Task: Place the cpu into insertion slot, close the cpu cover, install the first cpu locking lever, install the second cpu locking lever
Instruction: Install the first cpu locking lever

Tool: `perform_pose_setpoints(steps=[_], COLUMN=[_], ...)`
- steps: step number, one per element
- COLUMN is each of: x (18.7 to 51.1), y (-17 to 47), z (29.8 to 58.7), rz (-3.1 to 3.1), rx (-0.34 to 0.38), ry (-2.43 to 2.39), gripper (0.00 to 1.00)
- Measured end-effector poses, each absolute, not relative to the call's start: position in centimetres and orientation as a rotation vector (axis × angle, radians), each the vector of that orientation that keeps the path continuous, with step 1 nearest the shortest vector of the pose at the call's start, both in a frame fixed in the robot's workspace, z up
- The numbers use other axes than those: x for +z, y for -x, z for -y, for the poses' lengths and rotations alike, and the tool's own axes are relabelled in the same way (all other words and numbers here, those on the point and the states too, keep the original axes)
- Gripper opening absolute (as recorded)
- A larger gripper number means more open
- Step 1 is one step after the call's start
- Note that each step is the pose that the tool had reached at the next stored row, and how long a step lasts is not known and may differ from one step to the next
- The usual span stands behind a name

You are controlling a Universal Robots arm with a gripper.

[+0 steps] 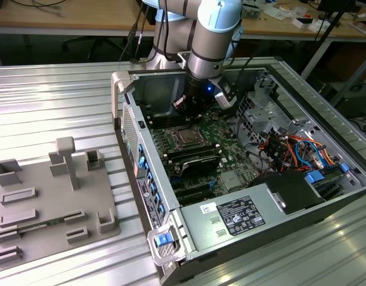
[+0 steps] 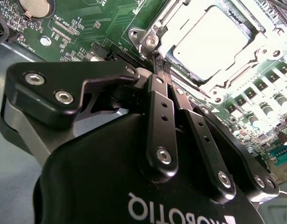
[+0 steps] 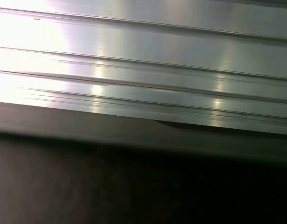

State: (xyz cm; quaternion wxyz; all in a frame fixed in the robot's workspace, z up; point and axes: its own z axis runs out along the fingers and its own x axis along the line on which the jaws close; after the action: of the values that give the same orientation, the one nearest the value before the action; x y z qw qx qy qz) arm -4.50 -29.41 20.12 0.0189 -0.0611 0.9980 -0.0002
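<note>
Black linkage bars of the hand (image 2: 158,70) lie closest in the second wrist view, its two fingers pressed together with nothing between them, their tips resting at the corner of the cpu cover (image 2: 155,39). That silvery frame lies flat over the insertion slot (image 2: 269,56), and the cpu (image 2: 211,39) sits inside it, its bright metal face showing through the open centre. Green motherboard (image 2: 96,23) spreads around the socket, with a round coin cell (image 2: 36,5) at about ten o'clock from the fingertips. In the exterior view the arm (image 1: 213,36) reaches down into the open computer case (image 1: 230,220), which lies on the ribbed metal tabletop (image 1: 52,101). A grey fixture tray (image 1: 46,202) rests at nine o'clock from the case.
</note>
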Motion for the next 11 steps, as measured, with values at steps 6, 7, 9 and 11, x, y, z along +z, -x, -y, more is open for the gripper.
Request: perform_pose_setpoints(steps=[6, 7, 9, 11], x=[20.7, 21.0, 21.4, 21.7], y=[4.5, 4.5, 4.5, 4.5], z=[29.3, 29.3, 29.3, 29.3], rz=[-3.097, -3.097, -3.097, -3.097], rx=[0.000, 0.000, 0.000, 0.000], ry=[0.203, 0.204, 0.205, 0.206], gripper=[0.11, 0.11, 0.11, 0.11])
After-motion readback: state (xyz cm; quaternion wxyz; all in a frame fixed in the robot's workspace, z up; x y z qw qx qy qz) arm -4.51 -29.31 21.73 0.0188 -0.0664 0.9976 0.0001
